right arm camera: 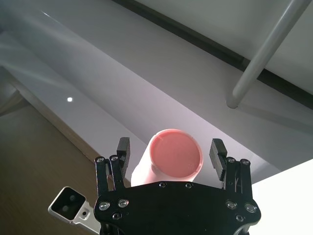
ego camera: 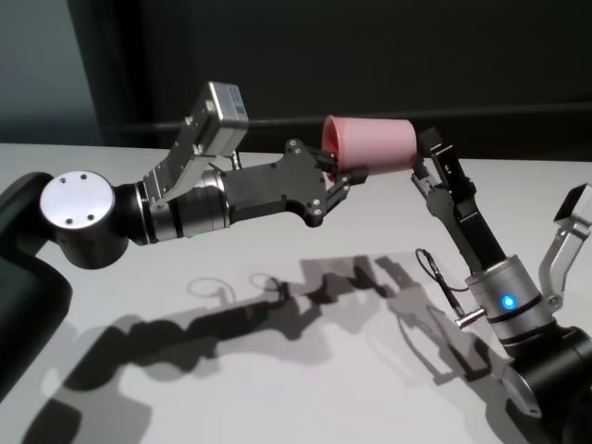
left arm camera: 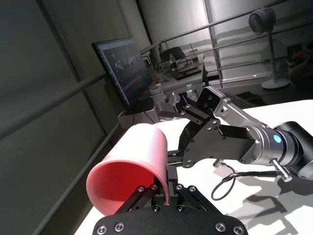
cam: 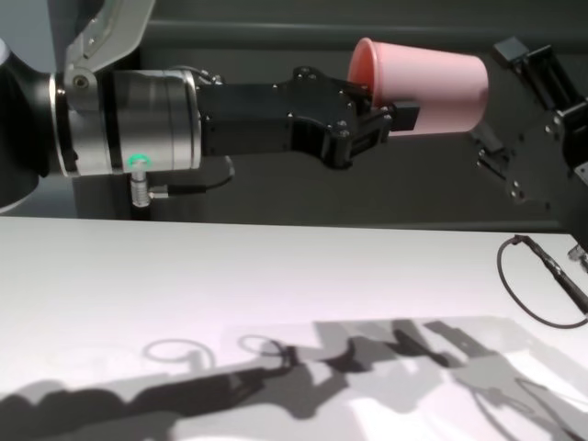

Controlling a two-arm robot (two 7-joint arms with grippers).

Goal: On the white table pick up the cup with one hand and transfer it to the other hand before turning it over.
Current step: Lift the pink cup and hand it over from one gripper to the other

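The pink cup (ego camera: 370, 145) is held sideways in the air above the white table (ego camera: 277, 370), with its rim toward my left arm and its flat base toward my right. My left gripper (ego camera: 340, 171) is shut on the cup's rim wall, as the left wrist view (left arm camera: 161, 188) and the chest view (cam: 386, 115) also show. My right gripper (ego camera: 427, 165) is at the cup's base end. In the right wrist view its fingers (right arm camera: 218, 152) stand open on either side of the base (right arm camera: 175, 152), with small gaps.
A black cable loop (cam: 537, 285) hangs from my right arm over the table's right side. The arms cast shadows on the tabletop (cam: 276, 276). A dark wall stands behind the table. A monitor (left arm camera: 122, 66) stands far off.
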